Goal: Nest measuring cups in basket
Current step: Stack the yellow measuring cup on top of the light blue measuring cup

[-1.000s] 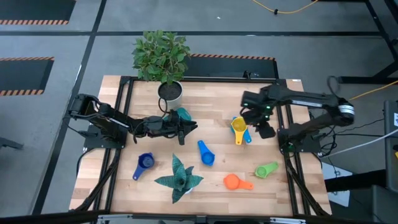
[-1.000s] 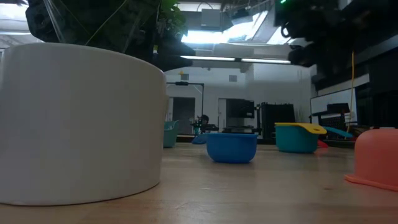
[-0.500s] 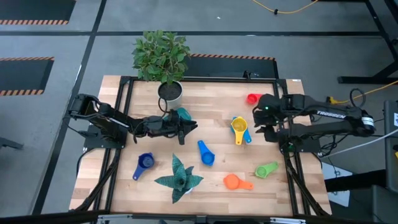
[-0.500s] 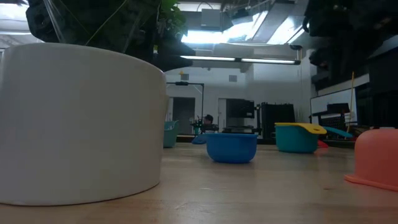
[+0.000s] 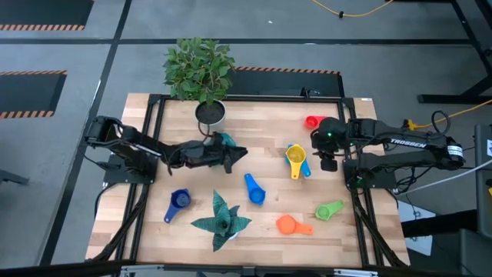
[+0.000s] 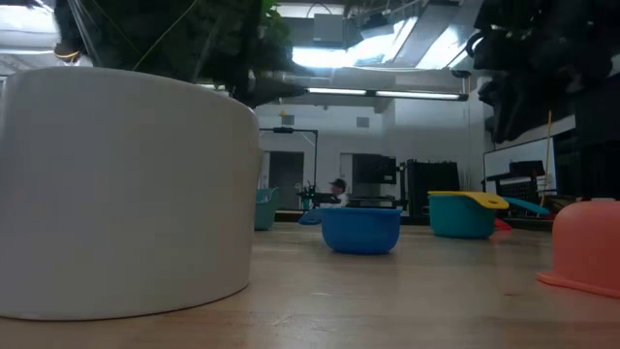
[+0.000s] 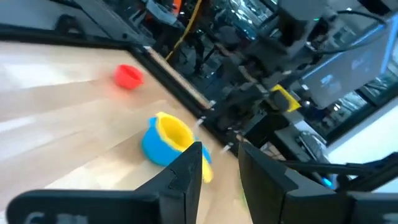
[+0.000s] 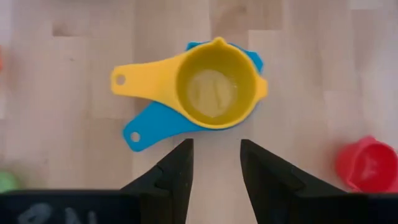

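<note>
Near edge: orange cup [image 5: 287, 224] and green cup [image 5: 330, 209] lie right of a teal star-shaped plant [image 5: 221, 219]; dark blue cup [image 5: 179, 200] to its left.
Middle: blue cup [image 5: 254, 189]; yellow cup [image 5: 296, 157] nested in a light blue cup [image 8: 149, 125].
Right gripper [image 5: 327, 161]: just right of the yellow cup, fingers parted, holding nothing.
Left gripper [image 5: 234, 154]: fingers narrowly apart, empty, at the basket [image 5: 224, 141].
Far: red cup [image 5: 311, 121]; white plant pot [image 5: 210, 115].
</note>
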Robot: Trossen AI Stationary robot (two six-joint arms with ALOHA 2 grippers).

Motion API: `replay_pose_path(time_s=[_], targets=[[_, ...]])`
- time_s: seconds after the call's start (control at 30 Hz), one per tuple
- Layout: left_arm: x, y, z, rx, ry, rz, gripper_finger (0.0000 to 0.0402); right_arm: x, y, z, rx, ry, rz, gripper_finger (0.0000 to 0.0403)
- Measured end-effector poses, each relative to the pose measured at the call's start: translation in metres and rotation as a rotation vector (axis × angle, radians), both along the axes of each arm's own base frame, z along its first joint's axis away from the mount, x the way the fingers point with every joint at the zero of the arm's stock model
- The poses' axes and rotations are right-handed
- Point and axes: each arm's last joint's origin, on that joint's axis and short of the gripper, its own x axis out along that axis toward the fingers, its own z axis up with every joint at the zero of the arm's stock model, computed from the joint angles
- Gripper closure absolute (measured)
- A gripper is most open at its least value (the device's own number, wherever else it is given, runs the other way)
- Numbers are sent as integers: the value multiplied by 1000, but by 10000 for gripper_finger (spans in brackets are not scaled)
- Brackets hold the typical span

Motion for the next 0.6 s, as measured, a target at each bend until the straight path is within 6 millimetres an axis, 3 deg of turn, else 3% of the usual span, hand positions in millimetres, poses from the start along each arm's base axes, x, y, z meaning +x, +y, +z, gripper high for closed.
replay_pose_path(time_s=[0.17,0.33,0.47,0.6], targets=[[32,-2,42,80,138,-19,305,0,0,0,-6,2,-8,267],[52,-2,85,158,251,-5,305,0,0,0,21,-3,-62,267],[66,-3,106,201,228,-30,305,-1,0,-1,32,7,-79,267],[81,-5,105,208,234,-73,305,-2,0,-1,46,19,-100,267]])
